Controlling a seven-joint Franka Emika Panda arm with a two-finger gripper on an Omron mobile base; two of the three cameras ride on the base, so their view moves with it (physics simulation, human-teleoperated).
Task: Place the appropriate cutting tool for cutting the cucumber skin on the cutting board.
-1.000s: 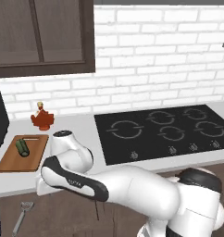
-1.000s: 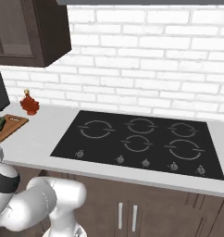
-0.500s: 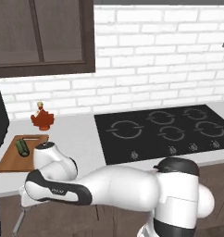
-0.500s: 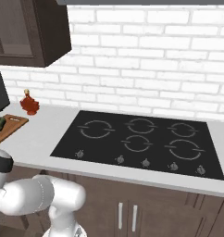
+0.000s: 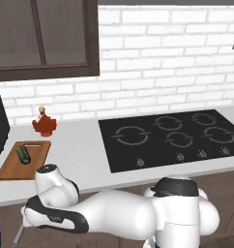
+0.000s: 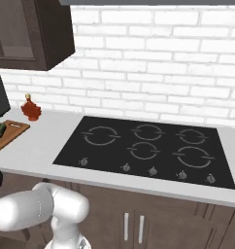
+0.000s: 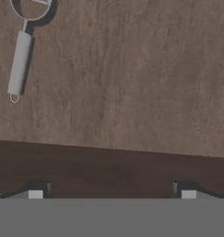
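Up-left of the fingers [image 7: 109, 192], well apart: peeler [image 7: 19, 62] on wood surface | fingers spread wide, empty | next: centre over slim handle (not the ringed head), descend | cutting board [image 5: 15, 167] holds cucumber [image 5: 23, 154]

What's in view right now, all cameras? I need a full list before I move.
cutting board: one, brown wood, left end of the counter.
cucumber: one, dark green, lying on the board.
bottle: one, red, on the counter behind the board.
cooktop: one, black, set into the counter.
counter: one, light grey, under the brick wall.
cabinet: one, dark brown, on the wall above the board.
peeler: one, grey metal, lying on a brown wooden surface, top left of the hand view.
gripper: one, dark tips spread apart, holding nothing, pointing at that wooden surface.
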